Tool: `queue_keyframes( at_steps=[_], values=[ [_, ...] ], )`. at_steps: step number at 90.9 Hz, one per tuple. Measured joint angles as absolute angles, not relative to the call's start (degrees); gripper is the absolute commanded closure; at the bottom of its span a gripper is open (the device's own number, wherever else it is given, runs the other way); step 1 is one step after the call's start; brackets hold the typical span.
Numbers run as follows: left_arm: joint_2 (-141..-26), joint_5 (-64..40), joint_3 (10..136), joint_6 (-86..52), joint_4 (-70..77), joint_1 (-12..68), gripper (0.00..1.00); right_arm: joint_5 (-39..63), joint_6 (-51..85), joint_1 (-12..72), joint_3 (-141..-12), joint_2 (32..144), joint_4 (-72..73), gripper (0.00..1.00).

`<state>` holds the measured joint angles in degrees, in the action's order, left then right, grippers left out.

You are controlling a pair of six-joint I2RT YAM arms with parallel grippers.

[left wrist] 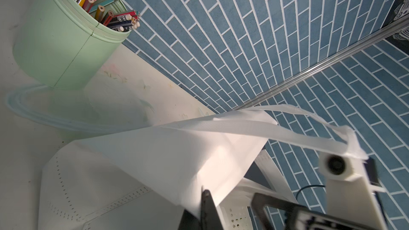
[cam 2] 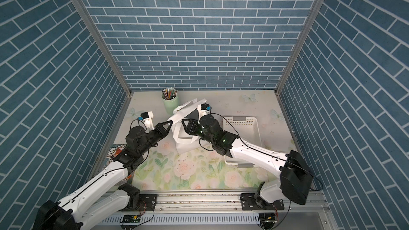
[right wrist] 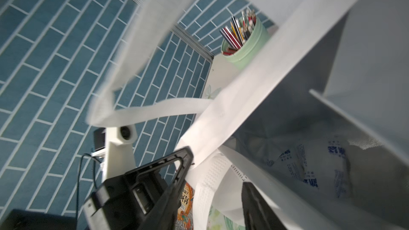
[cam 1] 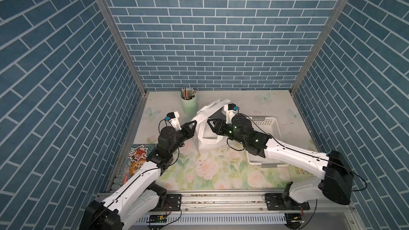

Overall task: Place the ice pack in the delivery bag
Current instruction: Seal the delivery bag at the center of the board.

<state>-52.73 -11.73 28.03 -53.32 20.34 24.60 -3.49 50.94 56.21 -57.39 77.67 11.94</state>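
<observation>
Sitting low inside the bag point(cam 1: 205, 140), the pack point(right wrist: 309, 167) lies free of both grippers, so placement looks done. The left gripper point(cam 1: 193, 125) is pinched on the bag rim. The right gripper point(cam 1: 210, 122) is at the mouth, fingers apart and empty. Main risk: a strap point(left wrist: 265, 134) runs up to the right wrist camera, so pulling out could snag it, tip the soft bag and spill the pack. The cup point(cam 1: 188, 105) and basket point(cam 1: 274, 127) are near, and a dragged bag could hit either.
</observation>
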Motion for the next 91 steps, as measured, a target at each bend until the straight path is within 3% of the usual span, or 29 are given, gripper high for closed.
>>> queue_keyframes(
  at_steps=[9,44,91],
  values=[
    [-52.84,-11.92,28.05,-53.01,20.36,24.60,1.00,-3.84,45.36,54.81,-53.98,71.59,12.03,0.31],
    [-53.39,-13.58,28.84,-52.18,19.97,24.49,1.00,1.56,28.12,45.54,-50.41,66.78,4.40,0.22],
    [-53.39,-14.74,29.67,-51.20,18.52,24.38,1.00,4.08,20.91,39.38,-45.12,67.31,5.13,0.20]
  ],
)
